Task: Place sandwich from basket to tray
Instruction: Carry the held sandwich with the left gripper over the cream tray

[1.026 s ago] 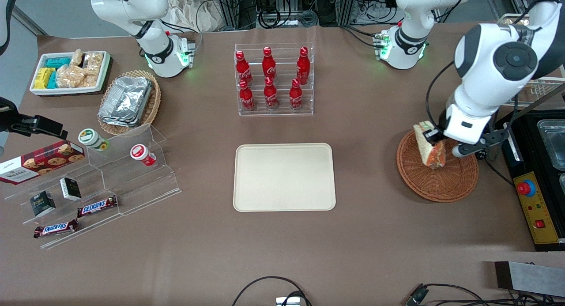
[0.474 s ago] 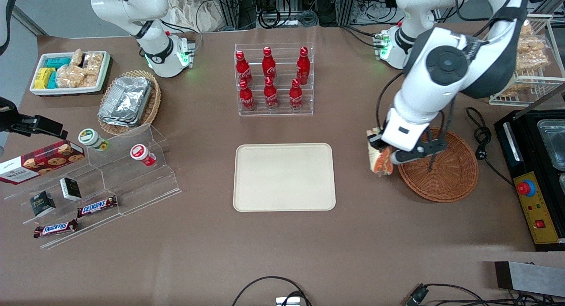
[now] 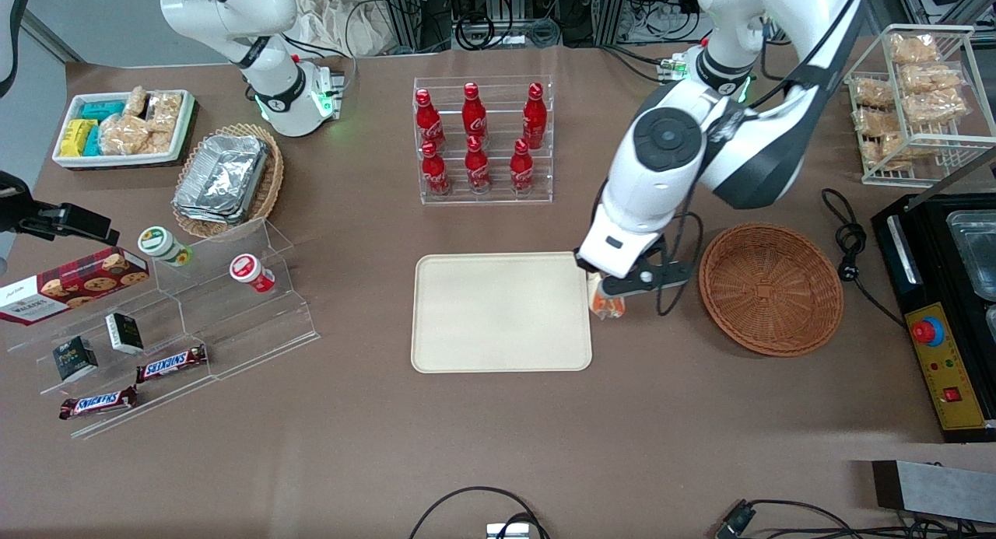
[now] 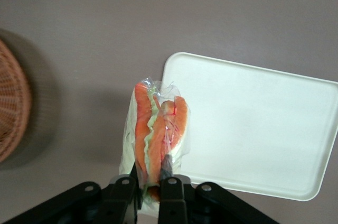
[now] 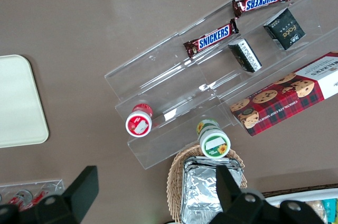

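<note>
My gripper (image 3: 609, 292) (image 4: 151, 174) is shut on the wrapped sandwich (image 3: 608, 302) (image 4: 156, 131), which hangs above the table with its orange, red and green filling showing. It hovers just at the edge of the cream tray (image 3: 500, 311) (image 4: 253, 123) on the side toward the working arm's end of the table. The round reddish-brown wicker basket (image 3: 770, 288) (image 4: 10, 105) stands beside it with nothing inside, a short gap of bare table between basket and tray.
A clear rack of red bottles (image 3: 482, 138) stands farther from the front camera than the tray. A wire rack of snack packs (image 3: 914, 88) and a black control box (image 3: 945, 313) sit toward the working arm's end. Acrylic shelves of snacks (image 3: 156, 321) lie toward the parked arm's end.
The gripper has carried the sandwich out of the basket and sideways across the table, from above the basket to the tray's edge. The basket now holds nothing.
</note>
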Robot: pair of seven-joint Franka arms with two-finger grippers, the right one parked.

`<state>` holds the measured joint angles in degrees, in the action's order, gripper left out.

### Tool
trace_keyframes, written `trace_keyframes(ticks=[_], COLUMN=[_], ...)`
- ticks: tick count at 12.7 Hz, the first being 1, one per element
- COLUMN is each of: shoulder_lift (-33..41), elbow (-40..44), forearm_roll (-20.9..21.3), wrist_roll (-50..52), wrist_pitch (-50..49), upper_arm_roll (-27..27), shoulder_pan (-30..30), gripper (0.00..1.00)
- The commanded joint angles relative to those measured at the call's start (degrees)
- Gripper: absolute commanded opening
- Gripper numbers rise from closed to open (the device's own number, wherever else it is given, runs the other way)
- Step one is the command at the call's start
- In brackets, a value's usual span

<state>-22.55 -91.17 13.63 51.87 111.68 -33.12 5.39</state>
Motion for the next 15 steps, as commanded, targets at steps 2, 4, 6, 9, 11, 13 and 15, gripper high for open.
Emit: trace_keyframes(ticks=[2,4,6,9,11,13,15], shoulder_lift=[-7.41,-9.35,-11.19,-14.44,-15.59,-17.00,-18.58], elbow=[5.91,6.00,5.91,5.91,5.83,5.82,5.56], forearm_roll=[2.80,2.71,2.80,2.89,3.15,3.76,5.96], wrist_roll=[4.37,5.17,5.08,4.91,4.99,4.99,5.08], wrist_pitch=[2.91,5.03,6.61,10.04,10.93,11.02,11.28], upper_arm_roll=[-0.02,-0.02,-0.02,-0.02,0.07,0.16,0.16], shoulder_pan=[3.57,4.01,4.10,4.45,5.33,5.51,5.51], gripper=[0.00,0.00,0.00,0.00,0.00,0.00,0.00])
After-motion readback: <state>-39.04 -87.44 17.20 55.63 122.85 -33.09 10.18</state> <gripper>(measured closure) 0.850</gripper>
